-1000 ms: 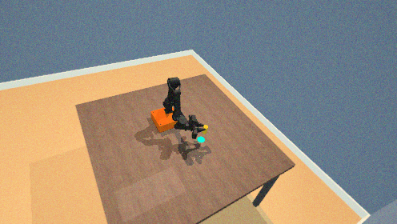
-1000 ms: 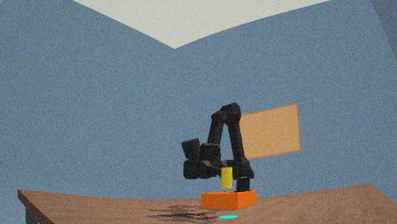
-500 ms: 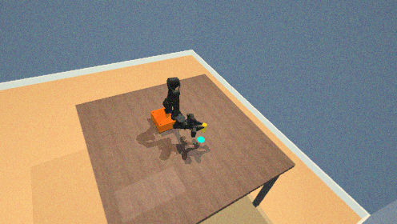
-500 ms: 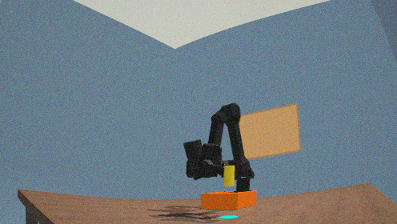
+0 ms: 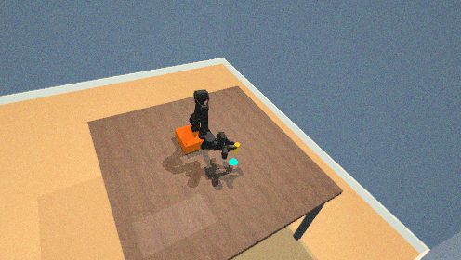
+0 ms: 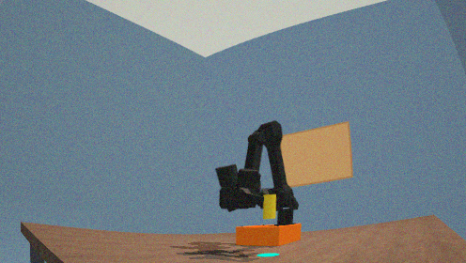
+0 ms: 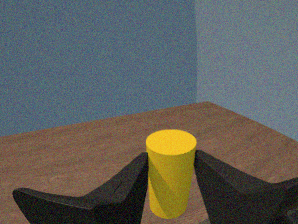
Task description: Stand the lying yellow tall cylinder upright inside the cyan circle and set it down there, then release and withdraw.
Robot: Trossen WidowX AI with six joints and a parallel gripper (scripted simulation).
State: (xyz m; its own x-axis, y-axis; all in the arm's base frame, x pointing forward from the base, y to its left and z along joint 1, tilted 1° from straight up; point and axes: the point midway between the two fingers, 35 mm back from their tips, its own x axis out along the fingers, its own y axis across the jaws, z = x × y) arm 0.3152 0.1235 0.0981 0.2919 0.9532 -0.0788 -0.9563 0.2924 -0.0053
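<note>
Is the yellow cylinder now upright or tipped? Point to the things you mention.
Upright, or nearly so: the yellow cylinder (image 5: 237,148) (image 6: 270,207) (image 7: 170,175) shows its long side running vertically, held between the fingers of the end effector (image 5: 235,147) (image 6: 266,197) (image 7: 170,157).

The black, angular two-fingered claw (image 5: 234,146) (image 6: 270,196) (image 7: 170,157) is clamped, its fingers parted around what they grip, and hangs above the worktop. The black, jointed arm (image 5: 201,113) (image 6: 278,162) rises to a high bend, then folds down, the claw reaching out roughly level.

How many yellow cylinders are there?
1: the yellow cylinder is held roughly upright in the tool, above the table. Others might be hidden behind the arm.
</note>
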